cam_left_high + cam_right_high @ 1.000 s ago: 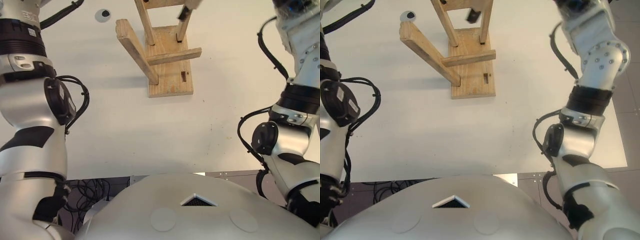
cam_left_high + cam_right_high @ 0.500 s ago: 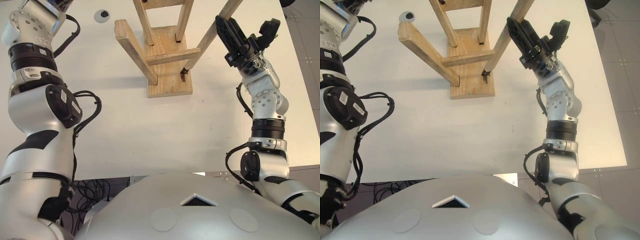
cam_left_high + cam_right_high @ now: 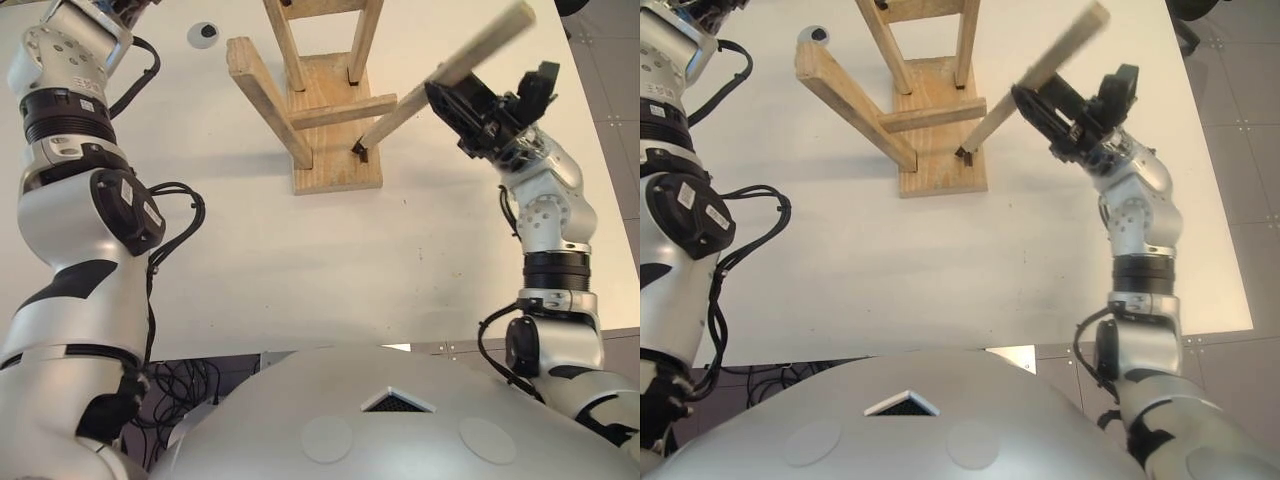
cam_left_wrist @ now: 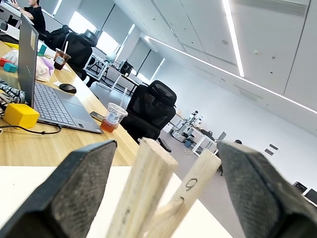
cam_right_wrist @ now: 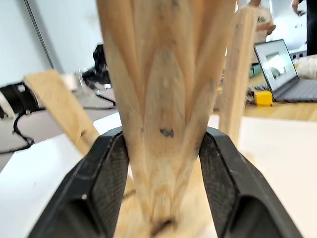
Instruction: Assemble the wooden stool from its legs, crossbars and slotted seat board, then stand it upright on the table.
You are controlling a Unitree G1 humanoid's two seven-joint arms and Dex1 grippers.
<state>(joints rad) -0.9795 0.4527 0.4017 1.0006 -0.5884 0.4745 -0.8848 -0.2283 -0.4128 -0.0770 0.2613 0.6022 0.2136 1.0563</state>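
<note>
The slotted seat board (image 3: 340, 172) lies flat on the white table with legs pointing up from it. A thick leg (image 3: 266, 98) leans to the left and a crossbar (image 3: 346, 110) joins it. Two more legs (image 3: 288, 42) rise at the far side. My right gripper (image 3: 463, 106) is shut on a loose leg (image 3: 478, 50) that slants up to the right, its lower end in a slot (image 3: 360, 151) of the board. In the right wrist view both fingers (image 5: 107, 184) press that leg (image 5: 163, 99). My left gripper (image 4: 168, 191) is open, with two leg tops (image 4: 148, 188) between its wide-set fingers (image 4: 84, 191).
A round white disc with a black spot (image 3: 204, 32) sits in the table behind the stool on the left. Bare tabletop (image 3: 320, 265) stretches from the seat board to the front edge. The table's right edge (image 3: 1215, 200) runs just beyond my right arm.
My right gripper has tipped the held leg lower and further to the right while its bottom end stayed at the slot. The left arm has barely moved in the last half second.
</note>
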